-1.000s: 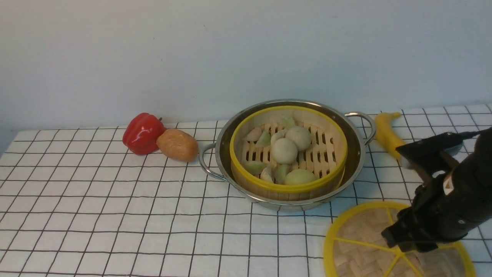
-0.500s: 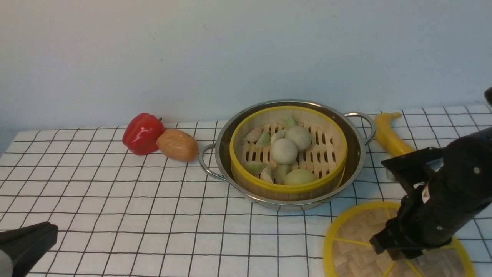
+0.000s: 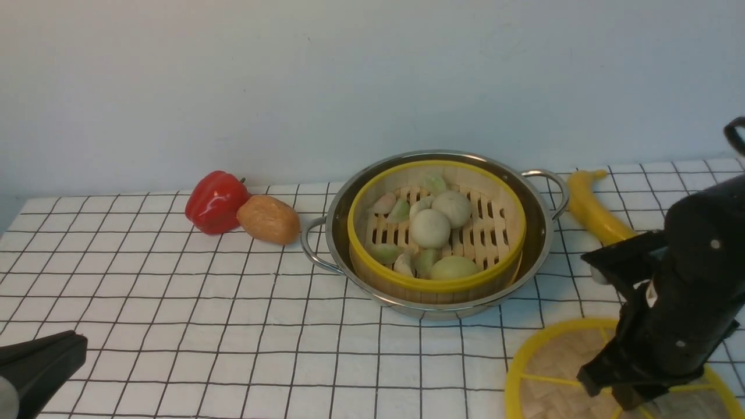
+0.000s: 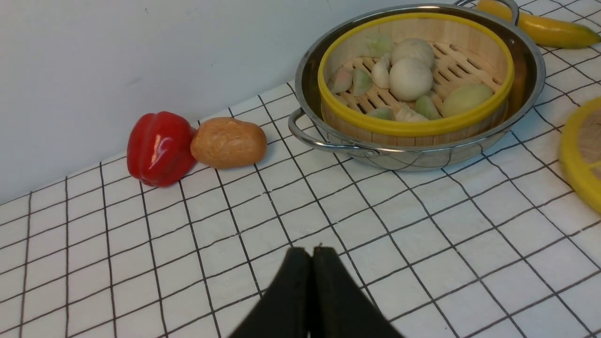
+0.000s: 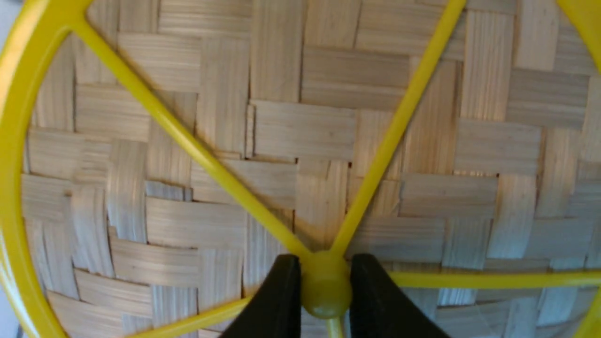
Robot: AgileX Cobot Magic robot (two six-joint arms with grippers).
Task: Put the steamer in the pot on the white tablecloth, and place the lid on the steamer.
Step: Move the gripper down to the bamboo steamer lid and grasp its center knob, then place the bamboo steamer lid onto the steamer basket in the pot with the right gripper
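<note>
The right gripper (image 5: 325, 281) is only narrowly spread, its two black fingers (image 5: 281, 300) pinching the yellow knob (image 5: 325, 293) at the centre of the lid (image 3: 544, 372). The lid sits at the near right of the white tablecloth (image 3: 174, 302), close to the pot (image 3: 538, 233) but apart from it. The right arm (image 3: 692, 273) enters from the right edge and bends steeply down onto the lid. The steamer (image 3: 436, 284) sits inside the pot, uncovered. The left gripper (image 4: 310, 263) has its fingers pressed together on nothing, high over the cloth at the near left.
</note>
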